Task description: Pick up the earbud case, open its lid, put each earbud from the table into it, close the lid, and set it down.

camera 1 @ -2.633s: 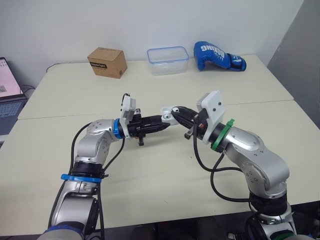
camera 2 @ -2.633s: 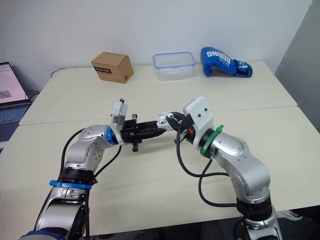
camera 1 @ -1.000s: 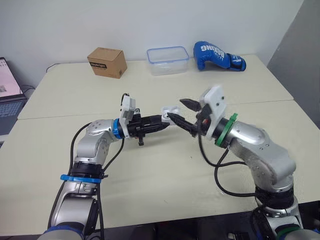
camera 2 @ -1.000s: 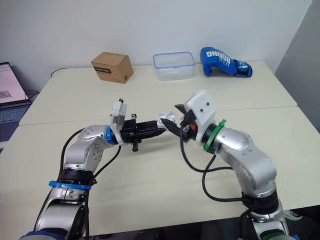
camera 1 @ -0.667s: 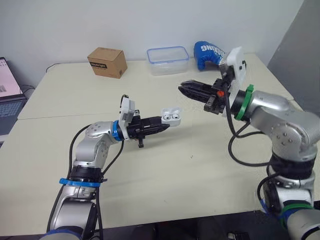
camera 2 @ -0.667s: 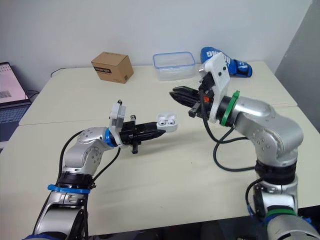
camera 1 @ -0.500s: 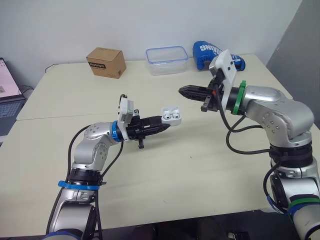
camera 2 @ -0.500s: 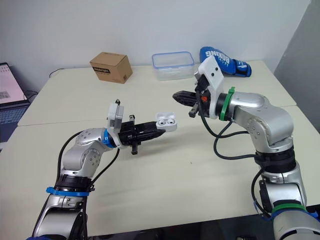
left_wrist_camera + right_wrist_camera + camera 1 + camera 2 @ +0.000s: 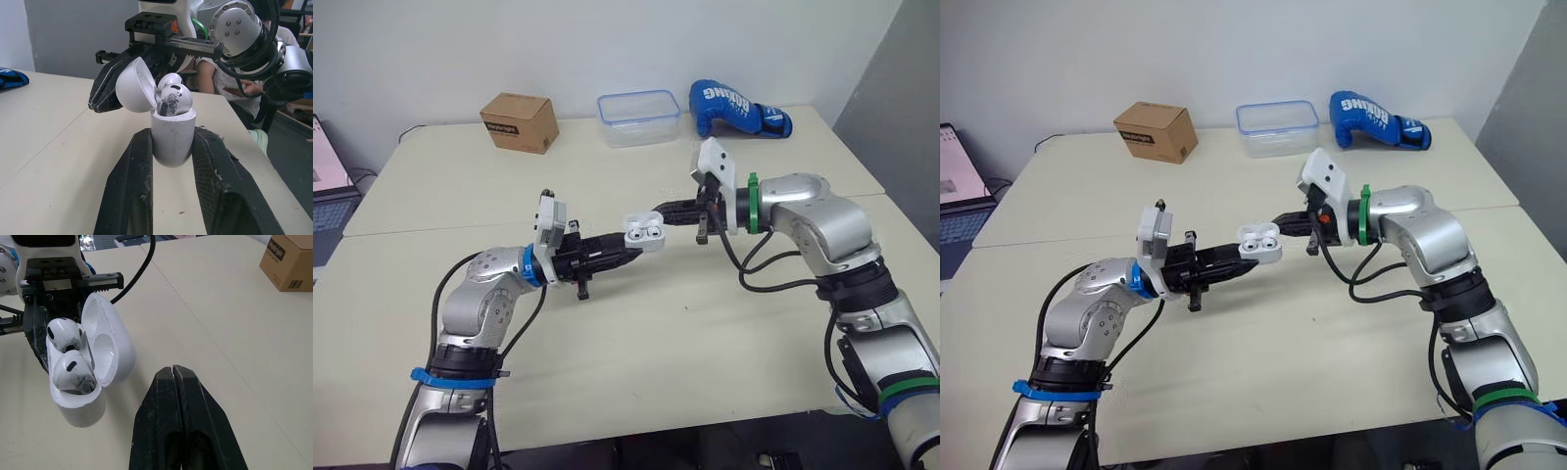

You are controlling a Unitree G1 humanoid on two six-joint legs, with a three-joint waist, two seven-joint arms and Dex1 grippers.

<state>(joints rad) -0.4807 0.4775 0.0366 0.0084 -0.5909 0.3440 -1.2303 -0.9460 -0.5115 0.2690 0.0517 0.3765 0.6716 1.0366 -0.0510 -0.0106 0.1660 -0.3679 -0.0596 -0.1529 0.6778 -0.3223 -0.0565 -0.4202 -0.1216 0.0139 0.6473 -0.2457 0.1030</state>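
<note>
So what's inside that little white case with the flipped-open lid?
Two white earbuds sit in the small white plastic earbud case, rounded heads showing beside the open lid. Their stems are hidden inside the body.

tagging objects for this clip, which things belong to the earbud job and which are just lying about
Job: earbud case, lid open; two earbuds in it; left gripper holding it; right gripper, shut.
Lying about: cardboard box, plastic container, boxing glove, laptop.

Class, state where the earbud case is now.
Centre of the eye views: the earbud case is held above the table by the left hand, lid open, with the shut right hand beside it.
</note>
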